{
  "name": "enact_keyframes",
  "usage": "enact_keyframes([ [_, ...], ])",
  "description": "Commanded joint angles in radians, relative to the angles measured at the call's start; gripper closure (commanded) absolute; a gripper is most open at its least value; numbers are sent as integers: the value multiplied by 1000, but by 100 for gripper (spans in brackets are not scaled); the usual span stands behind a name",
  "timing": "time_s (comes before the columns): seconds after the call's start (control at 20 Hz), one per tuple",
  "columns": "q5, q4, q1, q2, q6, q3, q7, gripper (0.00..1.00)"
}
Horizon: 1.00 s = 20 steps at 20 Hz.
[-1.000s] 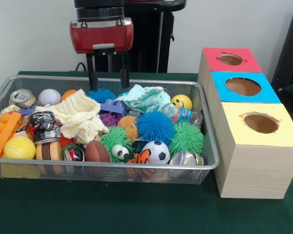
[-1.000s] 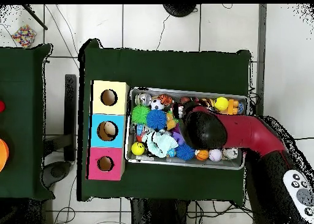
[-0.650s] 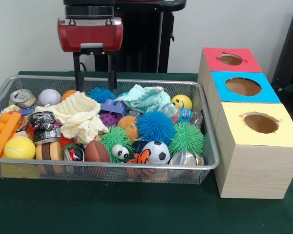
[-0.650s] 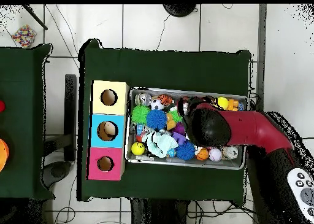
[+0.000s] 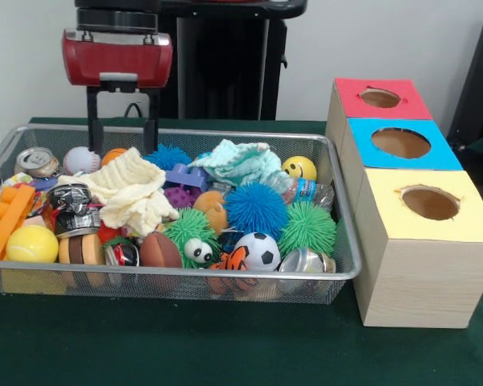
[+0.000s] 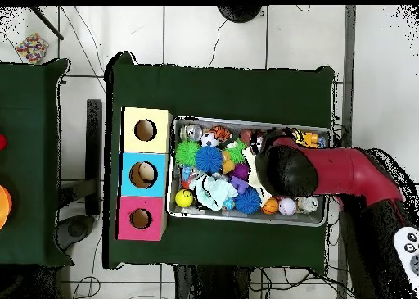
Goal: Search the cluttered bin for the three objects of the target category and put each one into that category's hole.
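Pincer hangs spread and empty above the basket's left middle, the orange ball and baseball sitting farther back toward the far-left corner, the three holed boxes waiting off the basket's right end.
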Motion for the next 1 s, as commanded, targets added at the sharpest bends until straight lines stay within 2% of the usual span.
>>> enact_keyframes([
  [0.05, -27, -19, -55, 76, 38, 54, -127, 0],
  [0.45, -3, -13, -82, 119, 39, 95, -125, 0],
  [1.0, -20, -12, -70, 120, 50, 87, -109, 0],
])
